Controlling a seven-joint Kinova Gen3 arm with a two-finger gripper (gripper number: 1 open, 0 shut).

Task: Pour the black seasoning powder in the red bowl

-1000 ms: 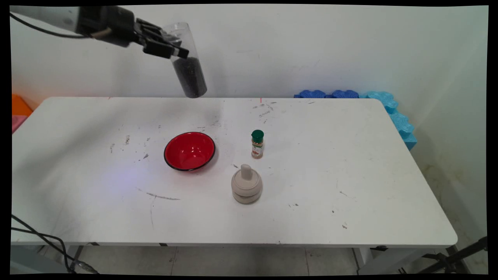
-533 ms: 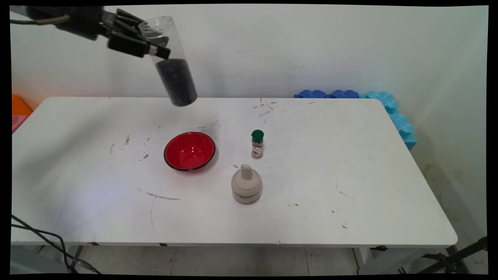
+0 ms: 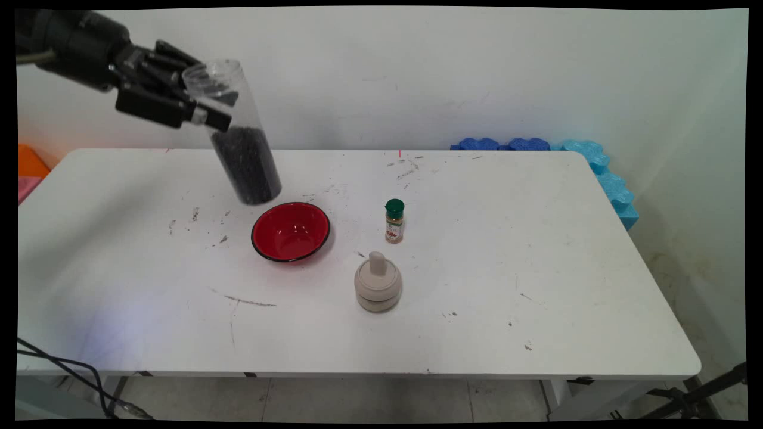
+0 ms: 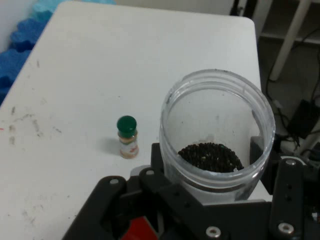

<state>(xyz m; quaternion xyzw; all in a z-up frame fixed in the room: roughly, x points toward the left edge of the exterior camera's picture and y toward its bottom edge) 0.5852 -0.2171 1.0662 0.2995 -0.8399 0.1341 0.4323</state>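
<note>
Main view: the white table [image 3: 506, 286] is seen to carry three small items grouped near its middle, with blue foam pieces [image 3: 572, 156] lodged against the wall at the far right corner. Above the table's far left part, the black gripper [image 3: 205, 107] is clamped on the upper section of a clear plastic jar [image 3: 238, 134], gripped from the side just below the open mouth. The jar is held clear of the table and tilted, mouth up and toward the left, base down and toward the right. It is judged that this near-upright hold keeps the contents from spilling: the dark granules [image 3: 247, 164] are settled in the lower half.

The red bowl [image 3: 290, 231] sits on the table with its rim facing up; it is the item nearest the jar. The jar's base is seen just beyond the bowl's far left rim; whether it hangs directly over the bowl cannot be told from this view. A beige lidded pot with a knob [image 3: 377, 285] stands on the near right of the bowl, well apart from the gripper. A small spice bottle with a green cap [image 3: 394, 221] stands upright to the right of the bowl, just beyond the pot.

In the hand view, the jar's open mouth [image 4: 217, 132] is seen from above between the two fingers [image 4: 287, 200], the granules [image 4: 210, 157] lying low inside; the spice bottle [image 4: 127, 137] stands on the table [image 4: 125, 60] beyond.
</note>
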